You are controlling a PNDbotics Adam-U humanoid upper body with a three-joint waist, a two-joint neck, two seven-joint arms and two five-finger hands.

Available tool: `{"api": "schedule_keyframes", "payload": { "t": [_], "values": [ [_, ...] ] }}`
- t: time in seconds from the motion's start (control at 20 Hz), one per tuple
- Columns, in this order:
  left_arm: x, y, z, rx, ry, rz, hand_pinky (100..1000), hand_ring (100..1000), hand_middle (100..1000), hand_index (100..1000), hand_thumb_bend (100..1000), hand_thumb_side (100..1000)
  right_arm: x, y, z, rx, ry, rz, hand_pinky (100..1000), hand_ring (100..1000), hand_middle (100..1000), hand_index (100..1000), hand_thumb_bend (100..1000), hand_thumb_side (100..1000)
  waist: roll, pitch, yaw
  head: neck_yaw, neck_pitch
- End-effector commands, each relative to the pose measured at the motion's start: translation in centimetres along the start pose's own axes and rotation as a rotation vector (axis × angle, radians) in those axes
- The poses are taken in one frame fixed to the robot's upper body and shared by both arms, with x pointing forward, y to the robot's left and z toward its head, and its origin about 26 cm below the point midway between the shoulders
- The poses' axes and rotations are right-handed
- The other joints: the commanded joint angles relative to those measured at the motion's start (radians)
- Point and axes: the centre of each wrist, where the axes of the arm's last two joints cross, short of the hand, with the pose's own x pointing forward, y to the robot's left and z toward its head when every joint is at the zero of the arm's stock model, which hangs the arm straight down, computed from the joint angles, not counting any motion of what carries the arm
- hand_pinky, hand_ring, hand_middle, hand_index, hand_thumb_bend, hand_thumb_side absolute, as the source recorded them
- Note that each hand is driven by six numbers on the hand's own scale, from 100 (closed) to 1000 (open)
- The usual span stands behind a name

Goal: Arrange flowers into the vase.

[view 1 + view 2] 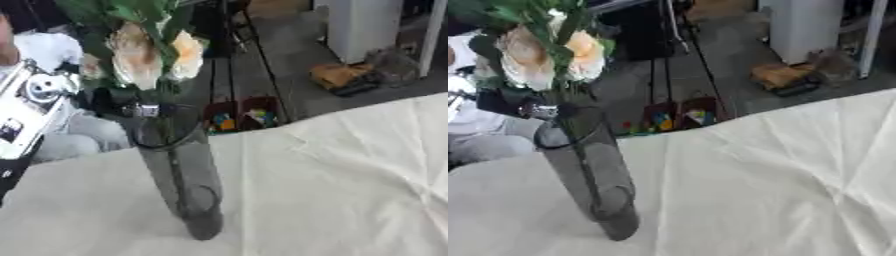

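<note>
- The vase (179,180), a tall smoky glass cylinder, stands slightly tilted in the lower left of the frame on the surface (332,190), which is covered in a creased cream cloth.
- The flowers (144,55), pale cream and peach blooms with green leaves, sit at the upper left with their stems already down inside the vase.
- The left hand (118,102) is a dark shape with a silvery part at the vase mouth, right against the stems. I cannot tell whether its fingers are curled round them or straight.
- The right hand shows in neither view.
- My guess on handling: the vase looks smooth, breakable and top-heavy once the bunch is in. The blooms look light and soft, easily crushed. The stems just below the leaves seem the safest place to take hold, never the petals.
- Leaves hide most of the left hand, and the arm's silver joint (39,87) is cut off at the left edge.
- Through the dark glass the stems are only a faint line, so how deep they reach is hard to judge.
</note>
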Motion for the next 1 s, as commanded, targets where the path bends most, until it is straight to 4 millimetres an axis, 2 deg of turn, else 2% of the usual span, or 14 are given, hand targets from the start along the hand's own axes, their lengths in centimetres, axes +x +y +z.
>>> {"api": "schedule_keyframes", "payload": {
  "t": [0.05,0.2,0.25,0.3,0.35,0.4,0.45,0.5,1.0],
  "values": [
    [-0.27,1.26,1.25,0.021,0.018,-0.037,1000,1000,1000,1000,371,1000,0.64,0.01,-0.52,0.022,-0.010,0.022,604,721,592,736,100,1000,-0.006,-0.022,0.003,0.000,-0.011],
    [-0.36,1.26,1.21,0.019,0.013,-0.038,1000,1000,1000,1000,371,1000,0.63,0.02,-0.53,0.022,-0.009,0.021,604,721,592,736,100,1000,-0.006,-0.022,0.003,0.000,-0.011],
    [-0.43,1.20,1.19,0.016,0.017,-0.039,1000,1000,1000,1000,234,917,0.64,0.01,-0.53,0.021,-0.008,0.021,603,720,591,734,100,1000,-0.005,-0.022,0.003,0.000,-0.013],
    [-0.52,1.11,1.11,0.010,0.025,-0.041,1000,1000,1000,1000,224,923,0.65,0.00,-0.53,0.019,-0.007,0.021,603,720,590,733,100,1000,-0.003,-0.023,0.002,0.001,-0.014],
    [-0.61,1.05,1.03,0.006,0.030,-0.042,1000,1000,1000,1000,229,929,0.66,-0.01,-0.54,0.016,-0.006,0.021,603,720,590,733,100,1000,-0.002,-0.023,0.001,0.001,-0.014],
    [-0.67,1.03,0.99,0.005,0.034,-0.043,1000,1000,1000,1000,275,1000,0.66,-0.01,-0.55,0.014,-0.005,0.022,603,719,589,733,100,1000,-0.001,-0.023,0.001,0.002,-0.015],
    [-0.72,1.08,1.04,0.007,0.040,-0.042,1000,1000,1000,1000,337,1000,0.67,-0.02,-0.54,0.013,-0.004,0.022,602,719,589,733,100,1000,-0.001,-0.023,0.001,0.001,-0.016],
    [-0.74,1.16,1.11,0.010,0.046,-0.040,1000,1000,1000,1000,357,1000,0.67,-0.02,-0.55,0.012,-0.003,0.022,602,718,588,732,100,1000,0.000,-0.023,0.001,0.000,-0.016],
    [-0.93,1.35,1.51,0.016,0.074,-0.040,1000,1000,1000,1000,350,1000,0.65,-0.01,-0.47,0.011,0.004,0.026,602,719,588,733,100,1000,-0.001,-0.023,0.006,-0.003,-0.015]
  ]
}}
